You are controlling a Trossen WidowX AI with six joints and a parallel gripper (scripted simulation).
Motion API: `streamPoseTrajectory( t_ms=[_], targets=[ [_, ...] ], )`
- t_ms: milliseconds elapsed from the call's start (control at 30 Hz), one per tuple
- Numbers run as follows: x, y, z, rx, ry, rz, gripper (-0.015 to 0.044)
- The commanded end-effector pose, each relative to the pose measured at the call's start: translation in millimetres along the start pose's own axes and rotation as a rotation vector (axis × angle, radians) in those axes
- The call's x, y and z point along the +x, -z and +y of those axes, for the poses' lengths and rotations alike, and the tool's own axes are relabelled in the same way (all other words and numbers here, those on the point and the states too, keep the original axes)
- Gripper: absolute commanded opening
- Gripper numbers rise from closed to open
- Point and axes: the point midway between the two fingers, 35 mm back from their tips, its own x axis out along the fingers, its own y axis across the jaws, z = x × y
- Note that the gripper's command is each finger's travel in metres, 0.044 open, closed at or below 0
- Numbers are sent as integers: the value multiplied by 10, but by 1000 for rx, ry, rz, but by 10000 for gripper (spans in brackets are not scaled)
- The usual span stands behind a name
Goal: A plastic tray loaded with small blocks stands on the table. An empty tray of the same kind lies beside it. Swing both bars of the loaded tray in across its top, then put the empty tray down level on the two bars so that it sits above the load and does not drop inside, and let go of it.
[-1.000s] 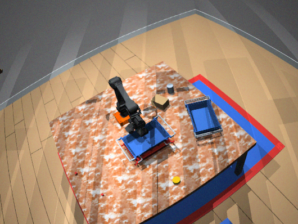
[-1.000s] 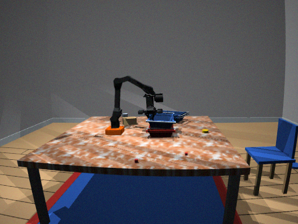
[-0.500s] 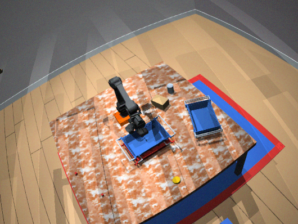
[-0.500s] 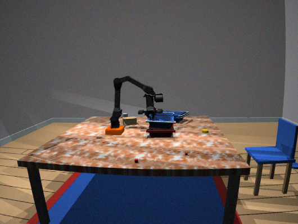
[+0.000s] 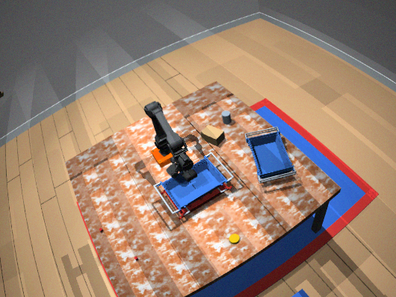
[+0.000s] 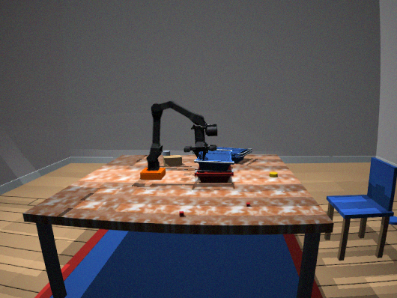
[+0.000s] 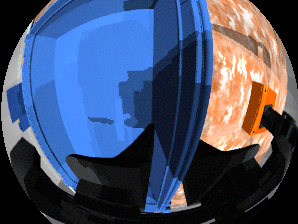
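Note:
The loaded red tray (image 5: 221, 189) (image 6: 213, 177) stands mid-table. The empty blue tray (image 5: 188, 188) (image 6: 214, 157) (image 7: 93, 76) is level directly over it and covers its load. I cannot tell if the two touch. White wire bars (image 5: 223, 167) stick out past the blue tray's ends. My gripper (image 5: 187, 174) (image 6: 202, 151) (image 7: 162, 127) is shut on the blue tray's long wall on the arm's side. The wrist view shows that wall running between the fingers.
A second blue tray (image 5: 270, 154) (image 6: 237, 151) lies at the right. A tan box (image 5: 213, 135) (image 6: 172, 160) and grey cylinder (image 5: 226, 117) stand behind. A yellow disc (image 5: 234, 238) (image 6: 273, 174) and two small red blocks (image 6: 181, 213) (image 6: 248, 204) lie in front. The arm's orange base (image 5: 161, 157) (image 6: 153, 173) is left of the trays.

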Motion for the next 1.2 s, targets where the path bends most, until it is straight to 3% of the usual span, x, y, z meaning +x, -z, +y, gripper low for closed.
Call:
streamPoseTrajectory(
  t_ms=[0, 133, 1167],
  targets=[
    [48, -1, -46, 1, 26, -1, 0],
    [48, -1, -46, 1, 26, -1, 0],
    [48, 1, -43, 1, 25, 1, 440]
  ],
)
